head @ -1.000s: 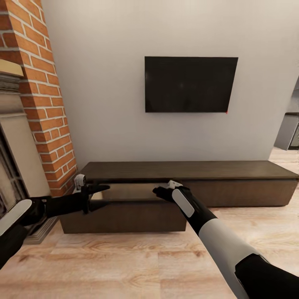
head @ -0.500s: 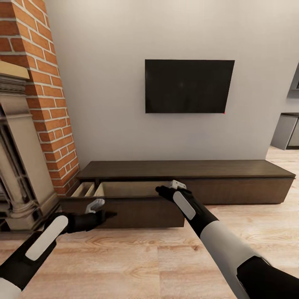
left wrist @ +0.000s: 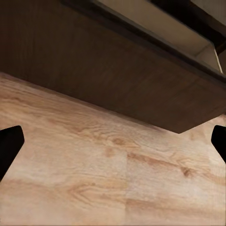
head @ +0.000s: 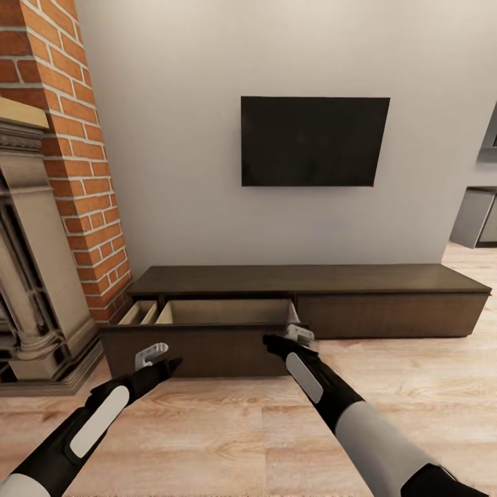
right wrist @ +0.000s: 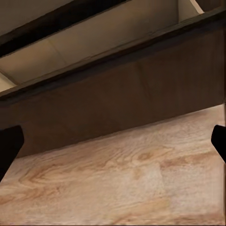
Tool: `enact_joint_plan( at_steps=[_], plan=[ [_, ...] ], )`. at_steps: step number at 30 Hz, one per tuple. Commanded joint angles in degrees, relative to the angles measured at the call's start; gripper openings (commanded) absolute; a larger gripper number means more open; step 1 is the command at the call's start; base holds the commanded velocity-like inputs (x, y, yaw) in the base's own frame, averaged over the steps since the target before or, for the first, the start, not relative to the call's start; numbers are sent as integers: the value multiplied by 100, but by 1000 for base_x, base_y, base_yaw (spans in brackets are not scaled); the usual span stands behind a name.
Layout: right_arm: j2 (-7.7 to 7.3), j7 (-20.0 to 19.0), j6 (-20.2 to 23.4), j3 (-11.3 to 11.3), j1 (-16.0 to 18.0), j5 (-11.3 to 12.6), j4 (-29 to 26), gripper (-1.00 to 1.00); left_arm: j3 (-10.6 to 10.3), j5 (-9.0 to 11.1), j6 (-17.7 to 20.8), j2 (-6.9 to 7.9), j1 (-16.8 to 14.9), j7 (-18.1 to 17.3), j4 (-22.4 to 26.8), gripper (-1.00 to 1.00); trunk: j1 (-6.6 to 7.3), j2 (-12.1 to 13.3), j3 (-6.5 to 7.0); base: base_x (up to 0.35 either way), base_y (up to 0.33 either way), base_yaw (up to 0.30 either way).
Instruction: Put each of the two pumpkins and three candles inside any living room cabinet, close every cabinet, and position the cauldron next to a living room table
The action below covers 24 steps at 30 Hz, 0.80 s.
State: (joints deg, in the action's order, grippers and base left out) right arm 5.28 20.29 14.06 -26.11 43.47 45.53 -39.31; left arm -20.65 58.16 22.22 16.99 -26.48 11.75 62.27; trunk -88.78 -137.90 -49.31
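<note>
Cabinet [head: 310,279] against wall under TV [head: 315,141], left drawer [head: 200,345] pulled out, pale inside showing. Left gripper [head: 162,360] and right gripper [head: 279,343] both spread wide, holding nothing, just in front of drawer face above wood floor [head: 241,428].

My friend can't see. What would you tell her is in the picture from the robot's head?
A long dark brown cabinet against a grey wall has its left drawer pulled open, showing a pale inside. The robot's left pincer and right pincer reach toward the drawer front, with a black TV above and a brick fireplace at left.
</note>
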Motion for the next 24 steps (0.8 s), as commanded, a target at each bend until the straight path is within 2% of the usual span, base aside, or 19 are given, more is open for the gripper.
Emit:
enact_joint_plan(
  at_steps=[1,5,8,11,15,16,17,21,24],
  plan=[
    [-6,46,-21,-23,-64,25,-14,100,-22,42,-23,3,-4,57,8,100,-21,-45,-24,0,0,0],
    [-9,44,-161,-30,-297,-77,-18,100,-31,-232,-163,-10,-4,56,5,100,-109,-205,-96,0,0,0],
    [-10,38,-235,-113,-492,-313,11,100,-81,-525,-416,-29,-1,55,-10,100,-175,-326,-150,0,0,0],
    [-5,37,-525,-134,-659,-365,18,100,-220,-604,-493,-24,1,55,-12,100,-241,-446,-204,0,0,0],
    [-5,35,-716,-134,-715,-381,54,100,-291,-657,-545,-16,2,55,-8,100,-294,-536,-283,0,0,0],
    [18,29,-749,-139,-724,-393,80,100,-310,-859,-622,-22,3,55,-11,100,-296,-537,-305,0,0,0],
    [16,29,-759,-139,-725,-394,85,100,-313,-926,-635,-23,3,55,-9,100,-299,-539,-328,0,0,0],
    [-2,28,-959,-139,-727,-378,126,100,-323,-993,-646,-30,27,55,-12,100,-309,-544,-416,0,0,0],
    [5,12,-1360,-140,-733,-384,438,100,-376,-1012,-722,-32,36,55,-18,100,-317,-548,-483,0,0,0]
  ],
)
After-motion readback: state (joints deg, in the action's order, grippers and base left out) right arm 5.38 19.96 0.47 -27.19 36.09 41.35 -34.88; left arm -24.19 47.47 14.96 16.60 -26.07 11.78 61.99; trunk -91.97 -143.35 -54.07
